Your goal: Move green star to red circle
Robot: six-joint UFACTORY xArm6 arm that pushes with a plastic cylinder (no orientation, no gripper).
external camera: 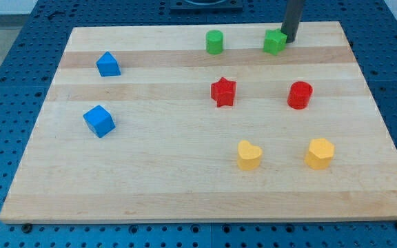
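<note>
The green star (pixel 274 42) lies near the top edge of the wooden board (pixel 150 172), right of centre. My tip (pixel 289 40) is at the star's right side, touching or almost touching it. The red circle (pixel 300 95) stands below the star, slightly to its right, at mid-height of the board. The rod rises from the tip out of the view's top.
A green cylinder (pixel 215 42) is left of the star. A red star (pixel 223 91) is left of the red circle. A yellow heart (pixel 249 155) and a yellow hexagon (pixel 320 153) lie lower right. Two blue blocks (pixel 107 64) (pixel 99 120) are on the left.
</note>
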